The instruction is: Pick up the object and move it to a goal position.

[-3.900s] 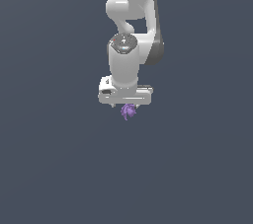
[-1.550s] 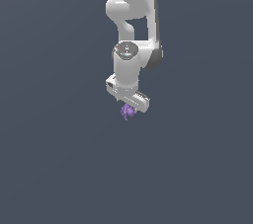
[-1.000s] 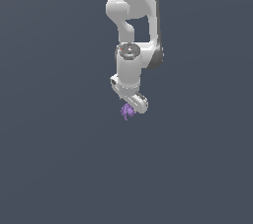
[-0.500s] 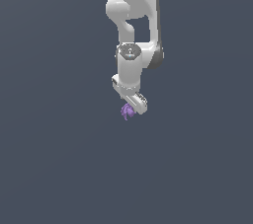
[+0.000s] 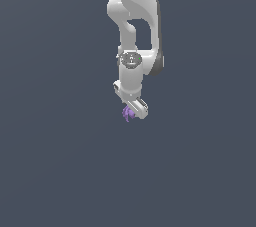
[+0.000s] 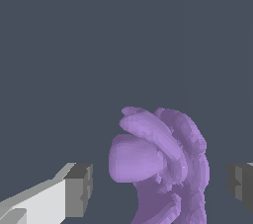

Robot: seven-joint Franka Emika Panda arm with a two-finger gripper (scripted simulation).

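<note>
The object (image 5: 127, 113) is a tiny purple lump with curled lobes, seen just under the white hand in the exterior view. My gripper (image 5: 131, 114) points down over it. In the wrist view the object (image 6: 158, 164) fills the space between the fingers. One dark pad (image 6: 79, 190) stands apart from it on one side and the other pad (image 6: 240, 186) on the opposite side, with a gap on each. My gripper (image 6: 159, 188) is open around the object without touching it.
The white arm (image 5: 137, 16) comes down from the exterior view's top. Around it there is only a uniform dark grey ground.
The hand has turned about its vertical axis, from broadside to a diagonal slant in the exterior view. The purple object has stayed where it was.
</note>
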